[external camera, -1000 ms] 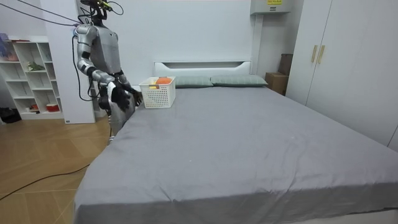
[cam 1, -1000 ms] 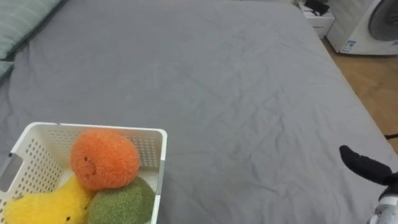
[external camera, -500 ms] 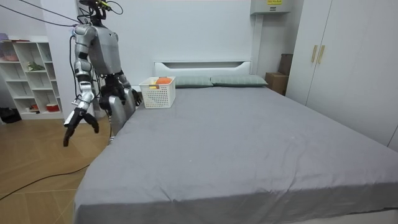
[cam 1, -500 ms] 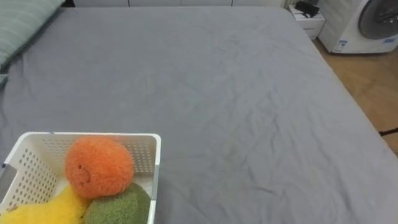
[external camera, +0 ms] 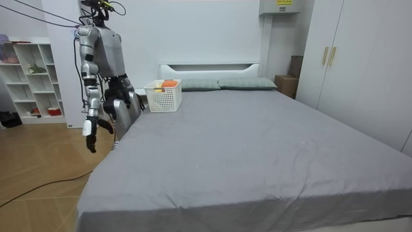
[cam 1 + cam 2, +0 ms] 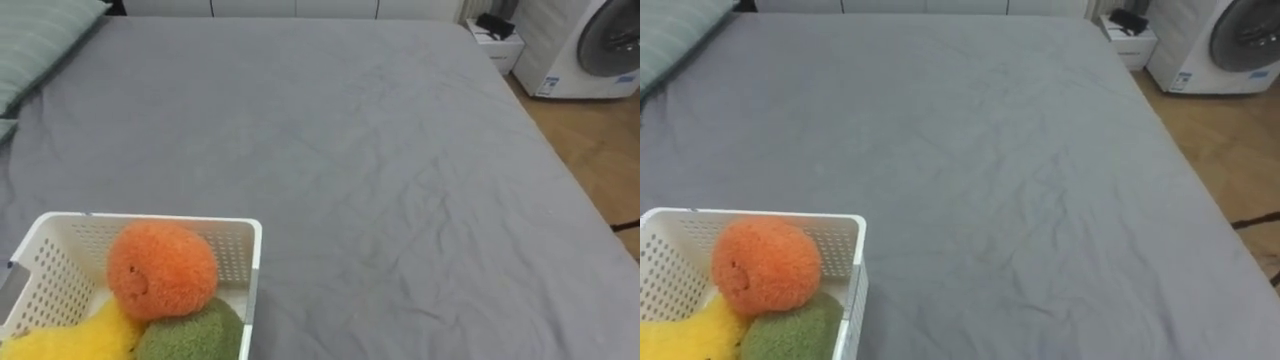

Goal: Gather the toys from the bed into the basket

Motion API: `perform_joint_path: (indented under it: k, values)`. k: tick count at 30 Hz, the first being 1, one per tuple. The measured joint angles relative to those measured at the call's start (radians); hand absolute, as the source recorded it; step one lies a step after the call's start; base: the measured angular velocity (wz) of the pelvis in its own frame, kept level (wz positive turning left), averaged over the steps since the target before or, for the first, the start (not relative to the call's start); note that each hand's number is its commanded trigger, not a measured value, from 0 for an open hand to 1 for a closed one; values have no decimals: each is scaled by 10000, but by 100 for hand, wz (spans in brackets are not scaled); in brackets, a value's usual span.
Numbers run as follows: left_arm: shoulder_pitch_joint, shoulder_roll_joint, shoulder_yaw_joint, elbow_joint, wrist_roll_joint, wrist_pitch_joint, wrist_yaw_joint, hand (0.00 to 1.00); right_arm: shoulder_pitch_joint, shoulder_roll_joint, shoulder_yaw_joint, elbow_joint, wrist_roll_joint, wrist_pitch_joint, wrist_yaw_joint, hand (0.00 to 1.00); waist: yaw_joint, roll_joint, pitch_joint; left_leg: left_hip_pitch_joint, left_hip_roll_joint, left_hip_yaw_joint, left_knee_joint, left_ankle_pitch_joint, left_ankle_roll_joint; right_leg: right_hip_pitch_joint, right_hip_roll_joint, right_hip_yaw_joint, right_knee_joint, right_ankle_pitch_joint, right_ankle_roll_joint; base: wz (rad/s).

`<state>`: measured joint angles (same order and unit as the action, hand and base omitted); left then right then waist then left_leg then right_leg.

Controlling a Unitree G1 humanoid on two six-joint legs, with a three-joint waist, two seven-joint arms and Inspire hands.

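Note:
A white perforated basket [image 6: 150,221] stands on the grey bed [image 6: 380,170] at the lower left of the left eye view. It holds an orange plush ball [image 6: 162,270], a yellow plush toy [image 6: 70,340] and a green plush ball [image 6: 190,330]. In the room view the basket [image 5: 163,96] sits near the headboard, with the robot standing at the bedside next to it. My right hand [image 5: 90,134] hangs low beside the body, fingers relaxed and holding nothing. A dark shape by the waist, close to the basket, looks like my left hand [image 5: 136,100].
A striped pillow [image 6: 40,40] lies at the bed's upper left. Beyond the bed's far right edge is wooden floor with a washing machine [image 6: 590,50]. In the room view a white shelf unit [image 5: 32,77] stands behind the robot and wardrobes [image 5: 360,64] line the room view's right.
My right hand has left the lower right of the left eye view; in the room view that arm swung out from the bed and now hangs down at the side.

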<state>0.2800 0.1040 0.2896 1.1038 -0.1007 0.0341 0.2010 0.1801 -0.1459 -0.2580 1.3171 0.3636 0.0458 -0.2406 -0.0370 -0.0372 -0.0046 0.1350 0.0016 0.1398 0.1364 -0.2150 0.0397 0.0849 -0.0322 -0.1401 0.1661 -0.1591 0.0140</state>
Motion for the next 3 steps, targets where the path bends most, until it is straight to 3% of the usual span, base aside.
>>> perform_joint_path:
  k: [3]
  values:
    - [8,-54,-6,5,182,114,1,0,-179,12,494,-17,-311,26,325,0,223,34,-6,-24,0,-36,3,-9,-5,17,8,-27,-40,1,-2,3]
